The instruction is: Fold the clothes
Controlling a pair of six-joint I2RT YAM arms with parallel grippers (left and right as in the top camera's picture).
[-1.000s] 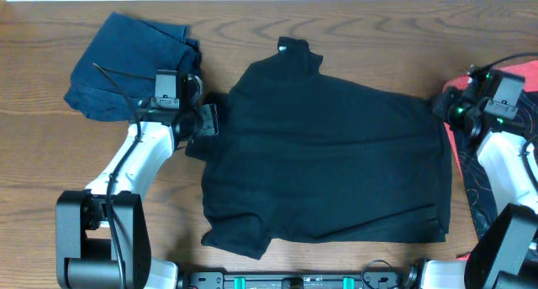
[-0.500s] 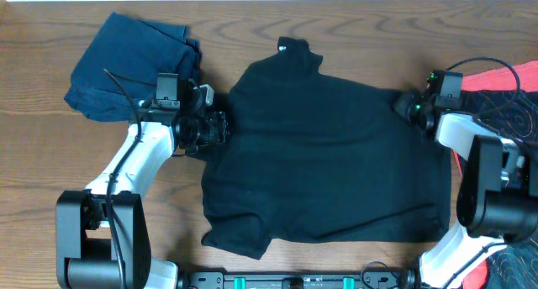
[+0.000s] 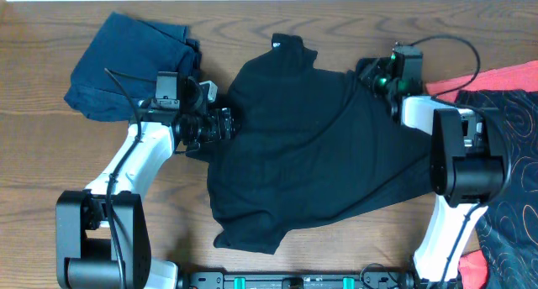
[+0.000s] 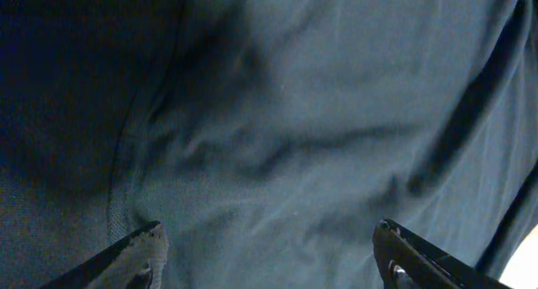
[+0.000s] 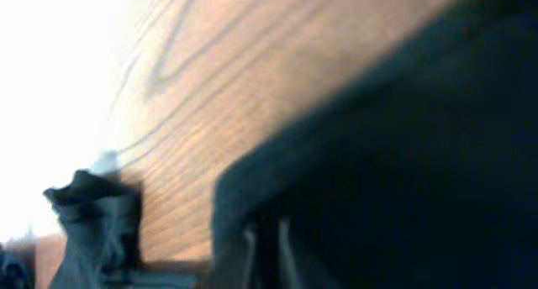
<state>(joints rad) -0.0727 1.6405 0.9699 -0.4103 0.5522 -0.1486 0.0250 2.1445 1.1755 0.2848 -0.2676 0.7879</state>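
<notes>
The right jaws, pinching the black T-shirt (image 3: 311, 155) by its edge, have dragged it toward the left jaws, which have spread, cloth just beneath them. 1 fold looks underway.

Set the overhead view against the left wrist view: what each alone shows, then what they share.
Overhead only: the table, a folded navy garment at upper left, a red patterned cloth at right, and the right gripper at the upper right edge of the black T-shirt. Left wrist only: a stitched seam and wrinkles up close, between spread fingertips. Both: the black T-shirt and the open left gripper over it.
</notes>
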